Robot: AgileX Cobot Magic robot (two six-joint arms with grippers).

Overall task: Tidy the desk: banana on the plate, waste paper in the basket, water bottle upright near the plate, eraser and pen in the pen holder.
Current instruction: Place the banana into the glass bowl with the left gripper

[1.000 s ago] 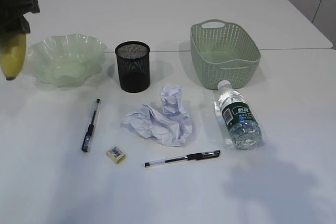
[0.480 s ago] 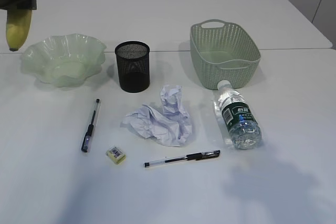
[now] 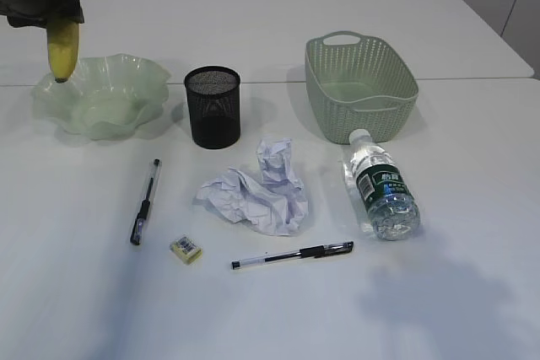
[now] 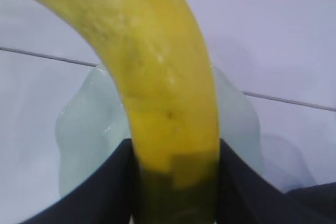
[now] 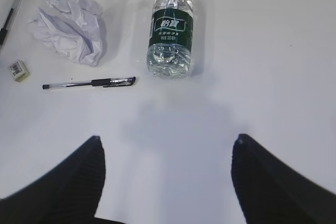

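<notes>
In the exterior view, the upper part of the yellow curved banana is hidden by the dark left gripper, which is itself cut off by the frame's top and left edges. In the left wrist view, the pale green wavy glass plate is largely covered by the banana. The print on the small yellow eraser is too small to be read. In the right wrist view, only 2 dark blurred fingers of the right gripper are shown, cut off by the bottom edge.

Illegible white characters on bottle label

Left tool raised at far left, clamped, right tool spread wide, hanging free
</notes>
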